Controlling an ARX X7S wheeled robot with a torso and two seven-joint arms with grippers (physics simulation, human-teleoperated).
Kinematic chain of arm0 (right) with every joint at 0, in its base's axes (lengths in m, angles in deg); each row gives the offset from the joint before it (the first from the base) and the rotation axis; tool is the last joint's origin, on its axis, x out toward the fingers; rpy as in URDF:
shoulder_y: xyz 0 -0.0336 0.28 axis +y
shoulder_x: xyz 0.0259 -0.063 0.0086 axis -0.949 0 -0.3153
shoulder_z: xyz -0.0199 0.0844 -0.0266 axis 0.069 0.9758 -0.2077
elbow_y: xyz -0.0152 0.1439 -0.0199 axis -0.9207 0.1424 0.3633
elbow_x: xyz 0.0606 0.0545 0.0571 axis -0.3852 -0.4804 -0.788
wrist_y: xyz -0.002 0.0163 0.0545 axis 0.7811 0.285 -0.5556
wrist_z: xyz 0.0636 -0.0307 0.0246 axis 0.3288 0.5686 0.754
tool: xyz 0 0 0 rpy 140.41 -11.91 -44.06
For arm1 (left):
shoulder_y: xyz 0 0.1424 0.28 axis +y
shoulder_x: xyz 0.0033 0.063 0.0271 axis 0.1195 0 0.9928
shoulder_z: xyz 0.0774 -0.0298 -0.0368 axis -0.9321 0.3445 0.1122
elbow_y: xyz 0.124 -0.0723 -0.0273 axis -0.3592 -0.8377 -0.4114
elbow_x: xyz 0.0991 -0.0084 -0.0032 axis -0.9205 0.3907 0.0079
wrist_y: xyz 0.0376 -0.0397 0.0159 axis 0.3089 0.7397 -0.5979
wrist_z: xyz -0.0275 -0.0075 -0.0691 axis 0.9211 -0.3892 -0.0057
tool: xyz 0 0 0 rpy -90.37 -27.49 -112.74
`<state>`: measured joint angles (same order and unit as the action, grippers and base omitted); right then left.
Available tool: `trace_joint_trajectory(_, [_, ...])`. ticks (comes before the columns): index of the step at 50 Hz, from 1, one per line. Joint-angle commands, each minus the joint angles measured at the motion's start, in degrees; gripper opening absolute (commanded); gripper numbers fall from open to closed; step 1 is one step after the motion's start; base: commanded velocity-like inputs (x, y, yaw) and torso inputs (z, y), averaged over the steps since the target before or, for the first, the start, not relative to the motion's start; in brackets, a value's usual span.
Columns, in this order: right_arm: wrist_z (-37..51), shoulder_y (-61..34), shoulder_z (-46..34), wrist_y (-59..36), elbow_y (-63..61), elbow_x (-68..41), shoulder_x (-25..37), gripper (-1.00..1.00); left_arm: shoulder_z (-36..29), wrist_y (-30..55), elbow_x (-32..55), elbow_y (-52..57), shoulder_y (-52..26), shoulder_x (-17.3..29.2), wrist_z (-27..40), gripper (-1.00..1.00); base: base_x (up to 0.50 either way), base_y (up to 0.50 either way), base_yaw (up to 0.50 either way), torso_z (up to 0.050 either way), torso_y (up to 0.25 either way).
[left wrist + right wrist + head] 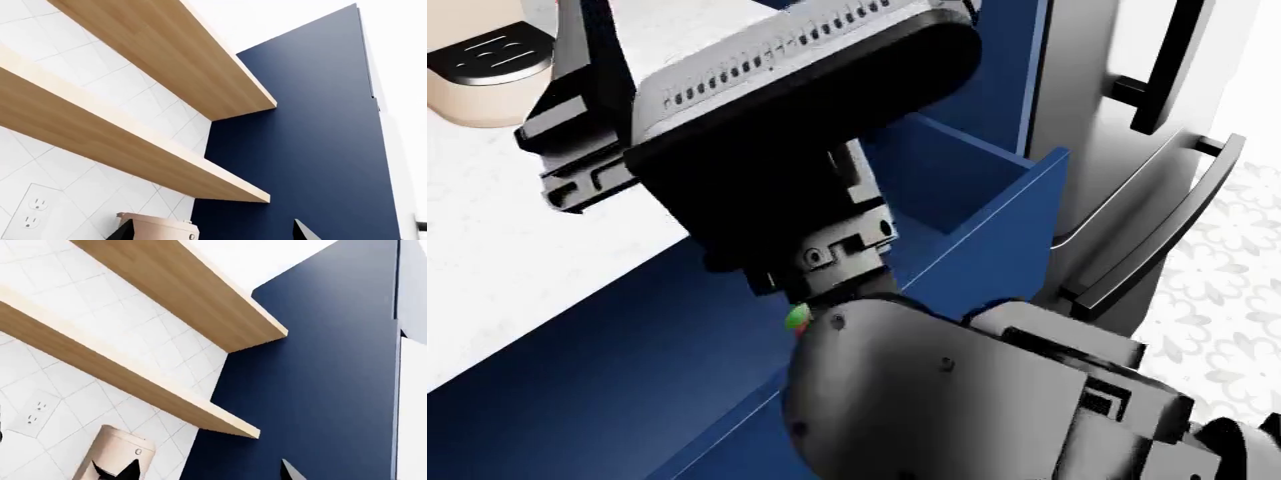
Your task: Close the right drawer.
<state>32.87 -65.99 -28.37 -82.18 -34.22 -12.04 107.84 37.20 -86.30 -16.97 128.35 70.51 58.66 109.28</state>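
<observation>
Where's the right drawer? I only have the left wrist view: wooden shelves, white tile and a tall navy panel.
Observer: In the head view, the wide navy-blue drawer box stands open, pulled out below the white counter.
Operator: Is anything touching it?
Observer: I cannot tell. A black robot arm fills the foreground and hides the drawer's front and handle.
Operator: What is next to it?
Observer: A steel fridge drawer with a black bar handle sits just past its far side.
Operator: What about the right fingers?
Observer: In the right wrist view, the right gripper has its fingers apart with nothing between them, and it is aimed up at the shelves, not at the drawer.
</observation>
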Motion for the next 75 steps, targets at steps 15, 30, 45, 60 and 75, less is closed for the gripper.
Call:
trace_joint_trajectory(15, [14.8, -42.2, 7.8, -43.6, -35.3, -23.4, 1.2, 1.00, 0.2, 2.2, 6.8, 7.4, 0.0, 2.9, 2.6, 1.00, 0.00, 0.00, 0.00, 0.000, 0.000])
trace_joint_trajectory(30, [10.1, -44.8, 9.1, -45.0, -34.5, -24.8, 1.9, 1.00, -7.9, 5.0, 3.1, 7.2, -6.5, 1.6, 1.2, 1.00, 0.00, 0.00, 0.00, 0.000, 0.000])
trace_joint_trajectory(45, [10.0, -43.1, 8.2, -46.7, -35.0, -23.8, 1.5, 1.00, -38.4, 14.9, -0.6, 15.1, -28.5, -4.1, -3.8, 1.00, 0.00, 0.00, 0.00, 0.000, 0.000])
trace_joint_trajectory(60, [20.4, -35.6, 6.4, -49.1, -39.3, -27.3, 3.2, 1.00, -92.6, -3.2, -30.3, -0.8, -30.6, -6.2, 0.4, 1.00, 0.00, 0.00, 0.00, 0.000, 0.000])
trace_joint_trajectory(75, [20.3, -27.8, 3.0, -46.1, -41.1, -19.3, 6.1, 1.00, -95.1, -23.7, -36.5, -54.6, -24.0, -19.8, -0.8, 1.00, 0.00, 0.00, 0.00, 0.000, 0.000])
